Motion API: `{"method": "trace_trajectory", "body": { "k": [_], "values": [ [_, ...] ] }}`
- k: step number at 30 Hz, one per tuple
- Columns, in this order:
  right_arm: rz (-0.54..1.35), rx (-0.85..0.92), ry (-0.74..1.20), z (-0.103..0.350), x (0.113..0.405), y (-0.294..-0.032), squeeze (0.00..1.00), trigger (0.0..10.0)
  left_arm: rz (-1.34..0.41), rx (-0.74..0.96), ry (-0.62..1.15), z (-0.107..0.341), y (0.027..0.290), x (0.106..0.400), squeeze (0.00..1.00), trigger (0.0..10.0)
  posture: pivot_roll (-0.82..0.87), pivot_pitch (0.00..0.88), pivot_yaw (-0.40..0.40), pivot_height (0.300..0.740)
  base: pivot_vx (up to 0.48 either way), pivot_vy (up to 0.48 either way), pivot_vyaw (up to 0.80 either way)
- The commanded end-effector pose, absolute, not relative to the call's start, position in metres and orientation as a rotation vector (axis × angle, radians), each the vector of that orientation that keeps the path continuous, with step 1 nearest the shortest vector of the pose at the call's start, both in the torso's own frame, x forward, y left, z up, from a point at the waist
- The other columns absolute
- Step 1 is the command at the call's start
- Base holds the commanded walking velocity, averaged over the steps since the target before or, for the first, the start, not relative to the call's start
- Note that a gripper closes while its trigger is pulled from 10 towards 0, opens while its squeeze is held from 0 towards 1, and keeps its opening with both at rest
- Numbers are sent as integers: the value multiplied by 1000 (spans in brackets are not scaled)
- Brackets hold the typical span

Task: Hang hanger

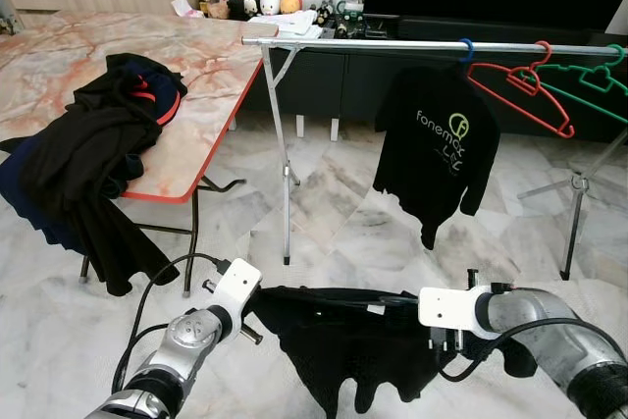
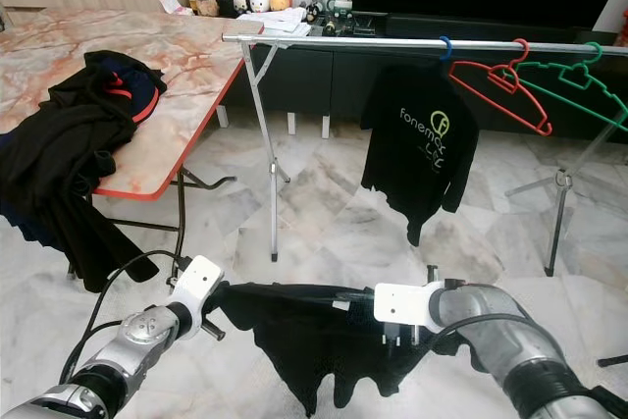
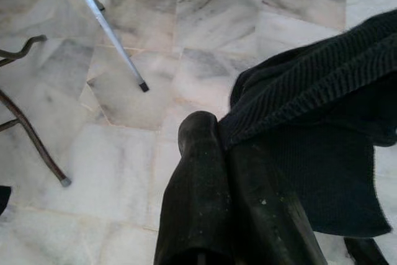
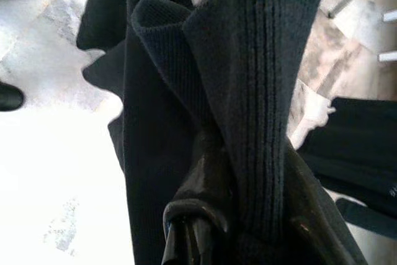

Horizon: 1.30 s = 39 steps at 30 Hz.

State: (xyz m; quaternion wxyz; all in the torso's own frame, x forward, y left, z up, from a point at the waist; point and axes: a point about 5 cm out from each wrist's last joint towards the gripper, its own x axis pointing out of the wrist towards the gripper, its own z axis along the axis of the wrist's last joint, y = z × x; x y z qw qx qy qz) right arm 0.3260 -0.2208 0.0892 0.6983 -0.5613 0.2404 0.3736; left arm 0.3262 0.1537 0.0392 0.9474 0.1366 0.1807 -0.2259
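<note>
Both grippers clamped on a black garment (image 1: 343, 336), stretched low between them over the marble floor (image 1: 334, 213): left gripper (image 3: 226, 153) pinches one ribbed edge, right gripper (image 4: 242, 215) the other. Ahead, clothes rack rail (image 1: 392, 44) holds a black printed shirt (image 1: 437, 149), red hanger (image 1: 520, 85), green hanger (image 1: 589, 80). Clothes heap (image 1: 88, 154) on table (image 1: 211, 76), left.

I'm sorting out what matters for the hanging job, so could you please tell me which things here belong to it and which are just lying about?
Belongs to the job:
- black garment, stretched between the left gripper and right gripper
- clothes rail
- empty red hanger and green hanger

Just lying about:
- hung black T-shirt
- clothes pile on the table
- plush toys
</note>
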Motion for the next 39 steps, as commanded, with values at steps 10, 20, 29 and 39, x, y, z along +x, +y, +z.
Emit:
{"method": "trace_trajectory", "body": {
  "k": [10,20,29,39],
  "values": [
    [719,-1226,666,59,317,-224,0,0,-572,280,306,77,171,339,0,0,28,101,25,740,0,0,0],
    [593,-998,529,61,330,-189,0,0,-890,347,319,92,146,317,0,0,42,100,29,740,0,0,0],
    [730,-747,454,69,330,-149,0,0,-1025,328,276,105,127,307,0,2510,43,99,27,740,0,0,0],
    [681,-756,444,73,336,-153,0,0,-1181,282,264,117,115,281,1000,10000,42,96,20,740,0,0,0]
  ]
}}
